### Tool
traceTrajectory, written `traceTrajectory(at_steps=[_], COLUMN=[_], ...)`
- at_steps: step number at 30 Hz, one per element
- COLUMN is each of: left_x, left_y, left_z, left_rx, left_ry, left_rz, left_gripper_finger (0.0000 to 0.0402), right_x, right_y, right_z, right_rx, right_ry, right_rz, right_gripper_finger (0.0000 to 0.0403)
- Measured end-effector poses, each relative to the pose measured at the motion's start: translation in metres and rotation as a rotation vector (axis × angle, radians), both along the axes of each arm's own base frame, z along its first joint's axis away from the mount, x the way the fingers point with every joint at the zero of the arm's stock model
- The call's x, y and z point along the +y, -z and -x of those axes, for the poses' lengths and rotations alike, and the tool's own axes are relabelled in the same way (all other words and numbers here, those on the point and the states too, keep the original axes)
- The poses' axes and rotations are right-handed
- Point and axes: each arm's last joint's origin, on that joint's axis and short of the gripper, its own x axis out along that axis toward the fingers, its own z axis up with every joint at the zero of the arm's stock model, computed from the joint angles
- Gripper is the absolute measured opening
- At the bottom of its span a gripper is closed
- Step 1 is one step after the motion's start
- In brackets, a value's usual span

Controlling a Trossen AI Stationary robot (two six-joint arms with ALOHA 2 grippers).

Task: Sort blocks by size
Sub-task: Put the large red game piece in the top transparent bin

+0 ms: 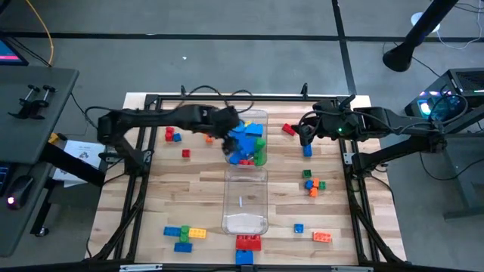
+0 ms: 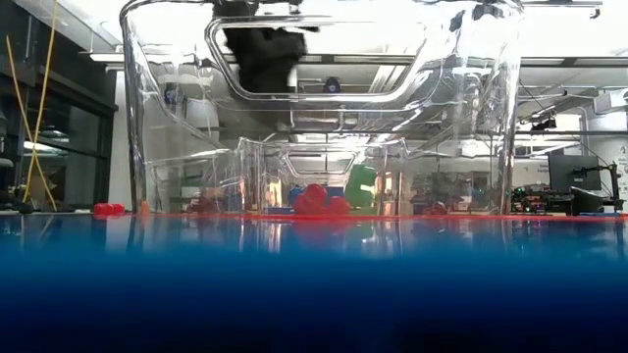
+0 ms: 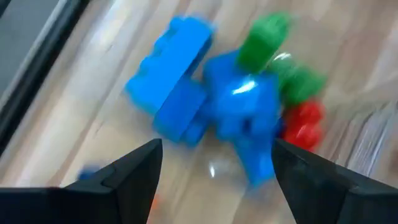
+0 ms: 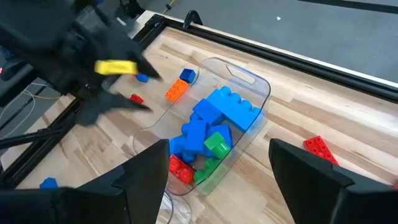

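Observation:
The far clear bin [image 1: 255, 119] holds big blue blocks [image 3: 186, 93], green blocks [image 3: 267, 37] and red blocks [image 3: 303, 124]. My left gripper [image 3: 217, 146] hangs open and empty just above them, at the bin's left side [image 1: 227, 136]; it also shows in the right wrist view [image 4: 124, 84]. My right gripper [image 4: 217, 146] is open and empty at the far right [image 1: 306, 134], near a red block [image 1: 288, 129] and a small blue block [image 1: 307, 150] that lie on the table.
A second clear bin [image 1: 246, 200] stands nearer the front. Loose blocks lie on the table: red and blue [image 1: 173, 135] and orange [image 1: 209, 138] at the far left, a cluster [image 1: 311, 183] at the right, and several [image 1: 185, 233] [image 1: 248, 242] [image 1: 321, 236] along the front.

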Motion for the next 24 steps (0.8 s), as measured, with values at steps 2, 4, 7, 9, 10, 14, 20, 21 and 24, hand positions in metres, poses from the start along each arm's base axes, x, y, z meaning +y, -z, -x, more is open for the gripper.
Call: traceTrajectory(at_steps=[2,4,7,9,10,14,20,21,24], left_x=[-0.003,-0.002,0.007,0.014,0.017,0.026,0.047,0.051,0.066], left_y=[-0.012,-0.013,0.006,0.03,0.041,0.077,0.11,0.112,0.118], left_z=[0.022,0.052,0.103,0.14,0.157,0.198,0.208,0.208,0.209], left_rx=[-0.012,-0.053,-0.075,0.004,0.036,0.07,-0.042,-0.054,-0.052], left_ry=[-0.141,-0.339,-0.618,-0.808,-0.901,-1.137,-1.242,-1.242,-1.236], left_rz=[-0.054,-0.119,-0.1,-0.05,-0.02,0.074,0.139,0.133,0.113], left_gripper_finger=[0.0283,0.0282,0.0282,0.0282,0.0282,0.0282,0.0282,0.0282,0.0282], right_x=[0.0,0.0,0.0,0.0,0.0,0.0,0.0,0.0,0.0], right_y=[0.0,0.0,0.0,0.0,0.0,0.0,0.0,0.0,0.0], right_z=[0.0,0.0,0.0,0.0,0.0,0.0,0.0,0.0,0.0], right_rx=[0.004,0.009,0.01,0.01,0.01,0.011,0.015,0.015,0.015], right_ry=[-0.006,-0.014,-0.014,-0.014,-0.015,-0.015,-0.021,-0.021,-0.03], right_rz=[0.006,0.014,0.014,0.014,0.014,0.014,0.022,0.021,0.013], right_gripper_finger=[0.0271,0.0271,0.0271,0.0271,0.0271,0.0271,0.0271,0.0271,0.0271])
